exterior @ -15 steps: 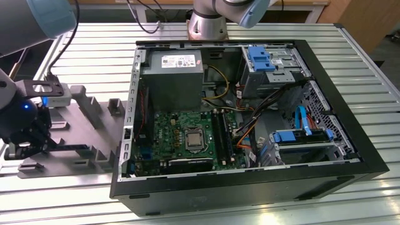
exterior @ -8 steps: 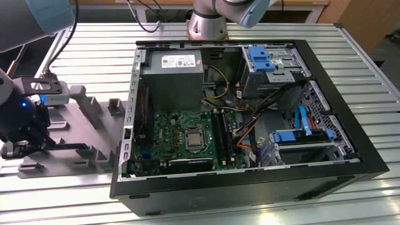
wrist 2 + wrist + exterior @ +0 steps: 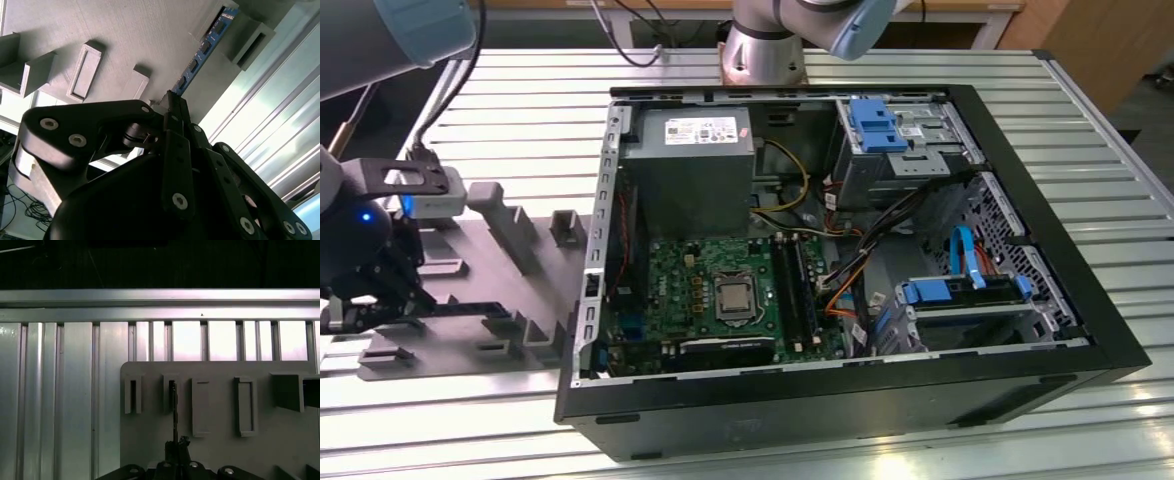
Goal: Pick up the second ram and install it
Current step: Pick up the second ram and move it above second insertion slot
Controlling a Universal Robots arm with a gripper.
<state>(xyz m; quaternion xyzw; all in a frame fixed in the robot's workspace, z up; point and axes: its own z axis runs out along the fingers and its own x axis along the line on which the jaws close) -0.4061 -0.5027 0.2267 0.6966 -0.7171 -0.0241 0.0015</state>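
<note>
The second ram [image 3: 202,50] is a thin stick with a blue edge and dark chips, standing on edge in the light grey tray [image 3: 140,35]. Its far end sits in a slotted tray block [image 3: 248,36]. My gripper [image 3: 171,106] has its black fingers closed together on the stick's near end. In the first wrist view the ram [image 3: 174,412] shows edge-on as a thin dark line, running from a tray slot [image 3: 171,390] to the gripper [image 3: 178,444]. In the exterior view the gripper [image 3: 371,298] hangs low over the tray [image 3: 480,330], at that view's far left.
An open computer case [image 3: 854,400] lies to the tray's right in the exterior view, with the green motherboard [image 3: 680,280], black slot rails [image 3: 794,280], a grey power supply [image 3: 687,175] and blue drive brackets [image 3: 947,290]. Everything rests on a ribbed metal table [image 3: 520,110].
</note>
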